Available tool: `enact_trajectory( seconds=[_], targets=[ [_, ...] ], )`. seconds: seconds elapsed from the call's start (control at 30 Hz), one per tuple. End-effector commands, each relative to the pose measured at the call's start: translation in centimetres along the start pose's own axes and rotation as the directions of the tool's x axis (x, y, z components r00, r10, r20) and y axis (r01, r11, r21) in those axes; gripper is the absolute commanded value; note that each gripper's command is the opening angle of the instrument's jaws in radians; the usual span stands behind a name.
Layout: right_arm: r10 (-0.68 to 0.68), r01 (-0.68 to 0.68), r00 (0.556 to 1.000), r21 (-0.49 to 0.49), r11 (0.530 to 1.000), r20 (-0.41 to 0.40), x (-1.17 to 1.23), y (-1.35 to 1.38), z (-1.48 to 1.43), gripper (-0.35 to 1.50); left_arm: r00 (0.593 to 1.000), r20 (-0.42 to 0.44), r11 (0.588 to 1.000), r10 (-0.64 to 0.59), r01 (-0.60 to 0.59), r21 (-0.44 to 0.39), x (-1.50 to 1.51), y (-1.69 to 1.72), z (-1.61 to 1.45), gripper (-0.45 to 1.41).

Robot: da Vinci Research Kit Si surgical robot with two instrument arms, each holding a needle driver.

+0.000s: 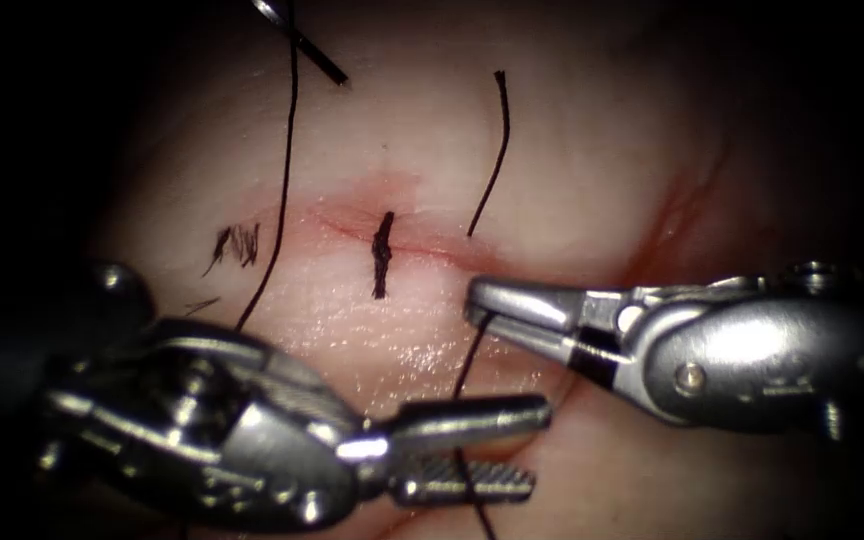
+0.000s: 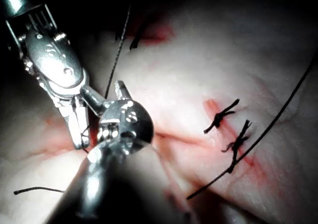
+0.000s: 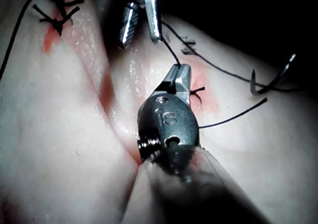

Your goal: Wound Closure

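Observation:
On the tissue (image 1: pixel 572 150) the cut (image 1: pixel 332 222) carries a dark knotted stitch (image 1: pixel 382 256). My right tool (image 1: pixel 479 297) comes in from the right with its jaws shut on the thread (image 1: pixel 470 365) just below the cut. From there the thread runs down between the open jaws of my left tool (image 1: pixel 482 450), which hold nothing. The needle (image 1: pixel 304 42) lies free on the far tissue, held by neither tool; it is also in the right wrist view (image 3: pixel 271 81). That view shows the right tool (image 3: pixel 180 71) gripping the thread (image 3: pixel 169 47).
A loose thread tail (image 1: pixel 494 150) rises from the cut right of the knot. A long strand (image 1: pixel 282 180) runs from the needle down the left side. Dark marks (image 1: pixel 237 243) sit left of the knot. Two tied stitches (image 2: pixel 223 115) lie further along.

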Motion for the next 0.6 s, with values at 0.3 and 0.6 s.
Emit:
enact_trajectory(
  seconds=[0.3, 0.6],
  targets=[
    [0.015, -0.016, 0.998, 0.023, 1.0, 0.058, -0.43, 0.21, 0.2, -0.35, 0.998, 0.031, 0.995, 0.046, -0.049, 0.086, -0.01, -0.05, 0.4, 0.99],
    [0.119, -0.122, 0.99, 0.032, 0.992, 0.073, -0.97, 0.38, 0.22, -0.35, 0.997, 0.055, 0.994, 0.057, -0.062, 0.091, -0.15, 0.04, 0.38, 0.93]
  ],
)
